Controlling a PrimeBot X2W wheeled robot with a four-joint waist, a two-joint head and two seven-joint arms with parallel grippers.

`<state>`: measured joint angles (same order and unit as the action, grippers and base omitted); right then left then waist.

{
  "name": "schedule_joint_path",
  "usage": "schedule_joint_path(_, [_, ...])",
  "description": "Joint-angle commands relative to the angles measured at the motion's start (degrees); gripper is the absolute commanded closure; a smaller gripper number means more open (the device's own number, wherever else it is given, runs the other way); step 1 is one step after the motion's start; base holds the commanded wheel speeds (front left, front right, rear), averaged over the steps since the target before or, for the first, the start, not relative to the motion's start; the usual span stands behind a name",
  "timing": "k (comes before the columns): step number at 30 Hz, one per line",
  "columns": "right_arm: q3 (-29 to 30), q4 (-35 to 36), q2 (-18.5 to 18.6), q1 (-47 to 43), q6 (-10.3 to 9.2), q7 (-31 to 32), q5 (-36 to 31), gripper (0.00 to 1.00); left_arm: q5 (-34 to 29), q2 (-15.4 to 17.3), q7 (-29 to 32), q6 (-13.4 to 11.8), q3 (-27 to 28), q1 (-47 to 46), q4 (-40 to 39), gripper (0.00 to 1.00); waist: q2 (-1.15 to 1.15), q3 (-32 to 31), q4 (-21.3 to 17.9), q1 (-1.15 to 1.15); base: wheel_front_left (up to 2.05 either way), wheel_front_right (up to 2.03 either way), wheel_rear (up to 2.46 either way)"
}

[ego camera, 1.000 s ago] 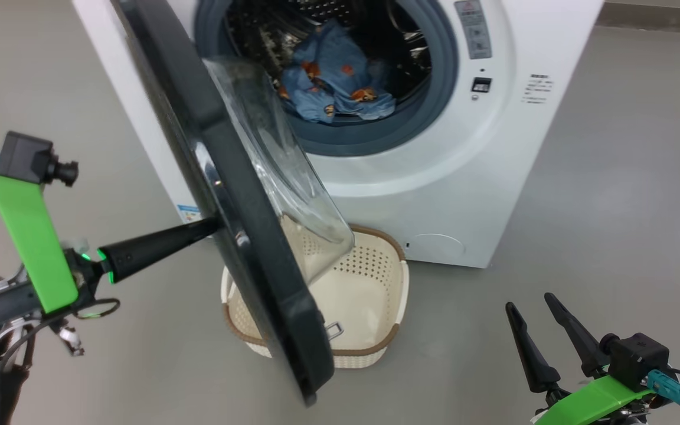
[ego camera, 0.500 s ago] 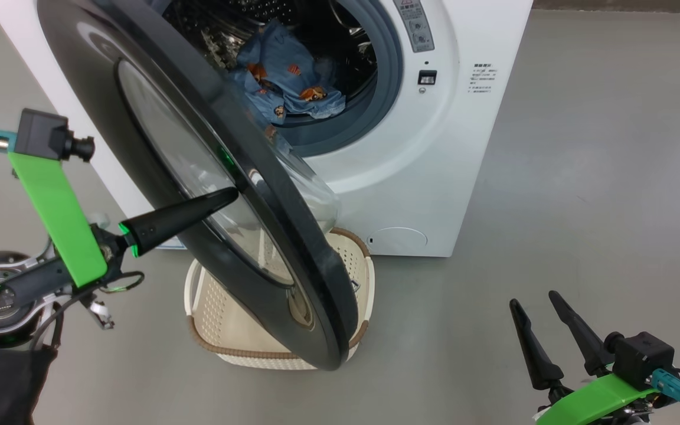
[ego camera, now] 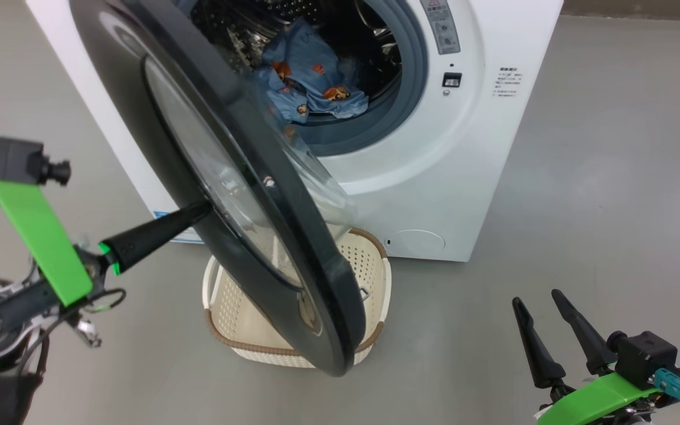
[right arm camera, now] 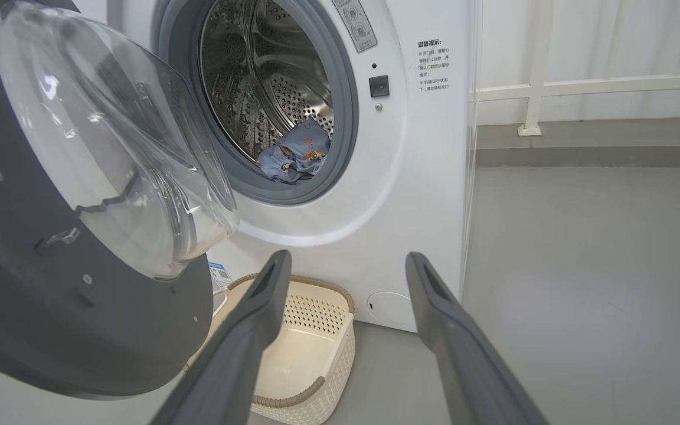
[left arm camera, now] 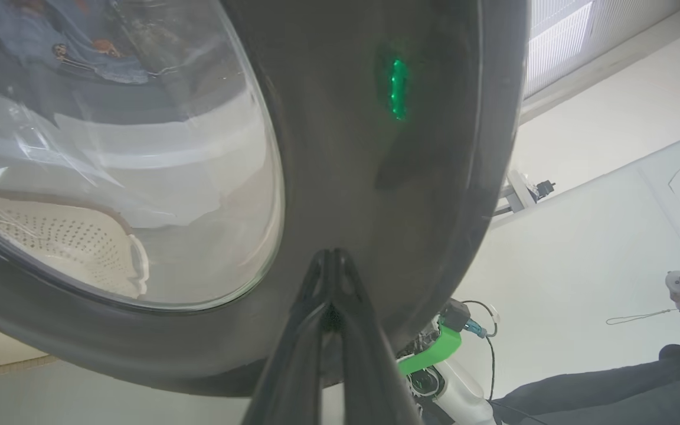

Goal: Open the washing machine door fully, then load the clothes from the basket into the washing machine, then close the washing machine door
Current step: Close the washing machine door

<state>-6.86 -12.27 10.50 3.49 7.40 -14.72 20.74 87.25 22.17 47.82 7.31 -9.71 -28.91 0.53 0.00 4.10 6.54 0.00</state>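
So the clothes (ego camera: 310,82) are in the washer (ego camera: 434,177) and the basket (ego camera: 245,348) looks empty, though the door (ego camera: 316,283) hides half of it. The left gripper (ego camera: 198,208), pressed together, reaches across with its tip on the door's black rim, presumably to shove it shut. The right gripper (ego camera: 536,298) hangs low, spread, idle.

Loading path half blocked, right side free

In the head view, the washing machine door (ego camera: 310,277) slants through centre frame, overhanging the basket (ego camera: 375,265) and screening the left of the drum mouth (ego camera: 375,53); bare floor (ego camera: 582,206) at right leaves open approach.
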Motion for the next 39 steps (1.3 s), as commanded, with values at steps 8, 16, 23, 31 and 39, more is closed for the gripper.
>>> schedule_joint_path(8, [-0.95,1.52,0.67,-0.19,0.09,-0.28,-0.62,0.0,-3.21,5.07,-5.45,0.18,2.9,5.5,-1.72,0.52,0.0,-0.79,1.11,0.0,0.0,0.0,0.0])
schedule_joint_path(16, [-0.54,1.52,1.56,-1.25,0.09,-0.28,-0.49,0.0,-5.52,5.55,-16.21,0.18,1.75,14.0,-0.41,0.0,0.0,-1.3,0.92,0.0,0.0,0.0,0.0])
schedule_joint_path(23, [-0.33,1.43,2.28,-1.9,0.09,-0.28,-0.53,0.0,-8.14,5.83,-29.86,0.18,-0.36,19.73,2.17,0.0,0.0,-1.34,-0.09,0.0,0.0,0.0,0.0])
schedule_joint_path(31, [-0.54,1.04,3.56,-2.18,0.09,-0.28,-0.48,0.0,-9.29,7.97,-45.96,0.18,-3.92,24.27,5.03,0.0,0.0,-1.22,-2.46,0.0,0.0,0.0,0.0])
schedule_joint_path(39, [-0.41,1.03,3.96,-2.31,0.09,-0.28,-0.44,0.0,-12.65,11.2,-59.96,0.18,-10.59,25.79,8.85,0.0,0.0,-0.97,-5.92,0.0,0.0,0.0,0.0])
